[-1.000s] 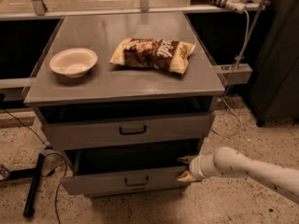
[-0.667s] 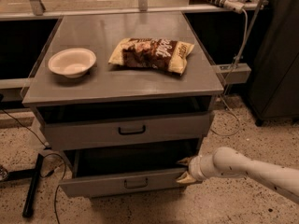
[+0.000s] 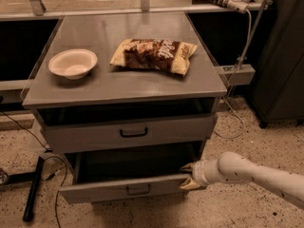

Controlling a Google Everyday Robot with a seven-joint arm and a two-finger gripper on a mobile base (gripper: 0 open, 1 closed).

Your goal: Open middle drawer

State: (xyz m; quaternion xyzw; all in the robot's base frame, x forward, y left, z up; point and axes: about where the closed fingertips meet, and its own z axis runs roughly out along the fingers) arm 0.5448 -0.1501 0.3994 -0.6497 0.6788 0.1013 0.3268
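Middle drawer (image 3: 128, 190) stood pulled well out of the grey desk (image 3: 118, 87), its dark inside showing, beneath the taller upper drawer (image 3: 130, 133), whose front sat further back. On the desk lay a chip bag (image 3: 154, 55), with a white bowl (image 3: 72, 63) to its left. The claw (image 3: 186, 176) sat closed on the middle drawer's right front corner.

— The arm (image 3: 249, 173)?
— A smooth cream-white tube, finely dark-speckled.
— And the pincer (image 3: 188, 176)?
— At its end, low on the right: two tan, pointed fingers (image 3: 186, 167), tips apart.
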